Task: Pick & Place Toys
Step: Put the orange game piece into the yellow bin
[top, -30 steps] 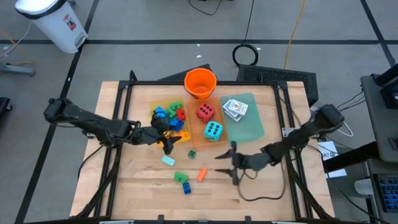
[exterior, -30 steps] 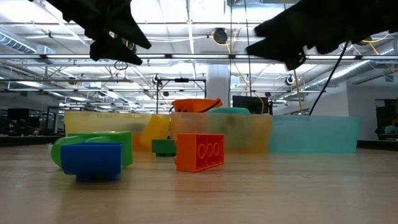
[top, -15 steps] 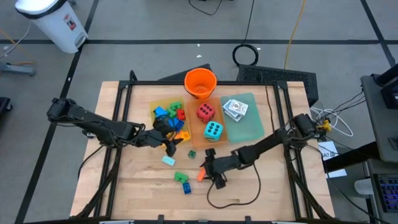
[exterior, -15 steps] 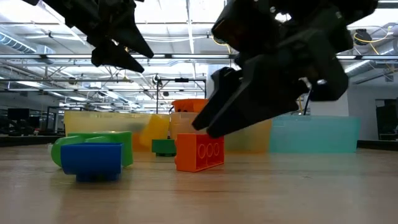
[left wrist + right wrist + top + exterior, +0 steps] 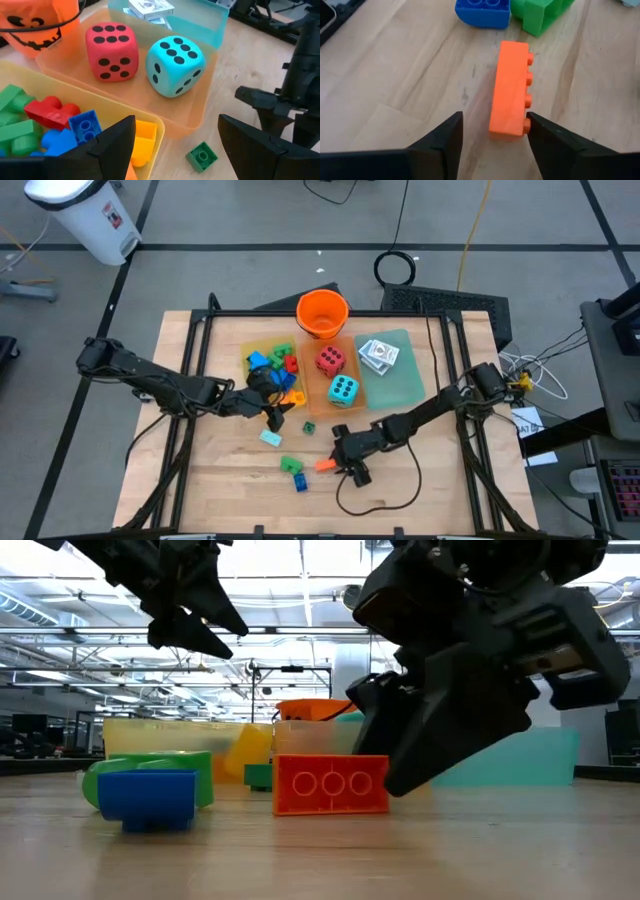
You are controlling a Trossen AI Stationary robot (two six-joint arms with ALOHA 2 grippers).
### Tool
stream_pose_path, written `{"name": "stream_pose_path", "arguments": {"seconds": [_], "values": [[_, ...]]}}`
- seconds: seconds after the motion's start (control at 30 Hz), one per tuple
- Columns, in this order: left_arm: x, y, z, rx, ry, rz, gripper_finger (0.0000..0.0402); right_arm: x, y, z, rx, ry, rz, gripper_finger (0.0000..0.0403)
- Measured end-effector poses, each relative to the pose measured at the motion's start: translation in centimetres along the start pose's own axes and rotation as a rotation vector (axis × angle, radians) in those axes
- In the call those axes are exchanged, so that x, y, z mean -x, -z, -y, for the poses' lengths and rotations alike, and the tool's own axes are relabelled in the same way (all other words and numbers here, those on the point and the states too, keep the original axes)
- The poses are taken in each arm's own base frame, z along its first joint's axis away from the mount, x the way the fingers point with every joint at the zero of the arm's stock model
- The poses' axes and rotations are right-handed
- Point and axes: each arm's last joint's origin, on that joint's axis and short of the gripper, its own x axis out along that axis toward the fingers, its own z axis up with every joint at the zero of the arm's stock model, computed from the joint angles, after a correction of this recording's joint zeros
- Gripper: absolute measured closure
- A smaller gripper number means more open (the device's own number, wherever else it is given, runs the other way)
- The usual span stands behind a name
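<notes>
Dice (image 5: 337,375) and most bricks sit in trays; five lie loose on the worktop (image 5: 430,480); right pincer (image 5: 492,131) spread around the orange brick (image 5: 510,89); left pincer (image 5: 175,137) spread, empty.

Orange brick (image 5: 509,88), long, studs sideways, lies on its side on tabletop between right end effector (image 5: 492,135) fingers, one finger touching its end. Blue brick (image 5: 483,11) and green brick (image 5: 541,13) sit side by side just beyond it. Red die (image 5: 111,50) and teal die (image 5: 175,65), black pips, rest side by side ahead of left end effector (image 5: 176,137). Small green brick (image 5: 201,156) lies on tabletop beyond its fingers. Mixed bricks (image 5: 37,127) heaped beside it.
</notes>
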Motion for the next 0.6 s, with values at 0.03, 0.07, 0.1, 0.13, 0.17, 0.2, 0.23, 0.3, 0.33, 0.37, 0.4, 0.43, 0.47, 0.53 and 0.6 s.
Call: {"name": "stream_pose_path", "arguments": {"seconds": [0.03,0.07,0.1,0.13,0.17,0.2,0.23,0.3,0.33,0.37,0.4,0.43,0.47,0.53,0.6], "values": [[0.00,0.00,0.00,-0.001,0.000,0.000,0.0117,-0.01,-0.02,-0.07,-0.010,0.000,0.002,0.0221],[-0.01,0.03,-0.01,-0.004,-0.001,-0.003,0.0117,-0.01,-0.02,-0.16,-0.016,-0.001,0.002,0.0225],[-0.01,0.04,-0.02,-0.005,-0.002,-0.003,0.0117,-0.01,-0.04,-0.18,-0.021,-0.001,0.004,0.0229],[-0.01,0.02,-0.02,-0.004,-0.002,-0.002,0.0117,-0.01,-0.07,-0.17,-0.028,0.002,0.007,0.0233],[-0.01,0.02,-0.02,-0.003,-0.001,-0.002,0.0117,-0.01,-0.11,-0.14,-0.037,0.011,0.011,0.0237],[-0.01,0.02,-0.02,-0.003,-0.001,-0.002,0.0117,-0.01,-0.11,-0.08,-0.046,0.032,0.011,0.0241],[-0.01,0.02,-0.02,-0.003,-0.001,-0.002,0.0117,-0.01,-0.10,0.00,-0.054,0.060,0.011,0.0244],[-0.01,-0.01,0.00,-0.001,0.000,0.001,0.0117,0.00,-0.09,0.12,-0.060,0.102,0.012,0.0251],[-0.01,-0.03,0.02,0.001,0.002,0.003,0.0117,0.00,-0.09,0.14,-0.061,0.107,0.012,0.0255],[-0.01,-0.03,0.02,0.001,0.002,0.003,0.0117,0.00,-0.09,0.15,-0.061,0.107,0.012,0.0258],[-0.01,-0.03,0.01,0.001,0.001,0.003,0.0117,0.00,-0.09,0.15,-0.061,0.106,0.012,0.0261],[-0.01,-0.03,0.02,0.001,0.001,0.003,0.0117,0.00,-0.09,0.13,-0.061,0.104,0.012,0.0264],[-0.01,-0.03,0.02,0.001,0.002,0.003,0.0117,0.00,-0.08,0.12,-0.061,0.103,0.012,0.0267],[-0.01,-0.03,0.02,0.002,0.002,0.003,0.0117,0.00,-0.09,0.11,-0.059,0.102,0.012,0.0274],[-0.01,-0.03,0.02,0.002,0.002,0.003,0.0117,0.00,-0.08,0.11,-0.045,0.097,0.011,0.0283]]}}
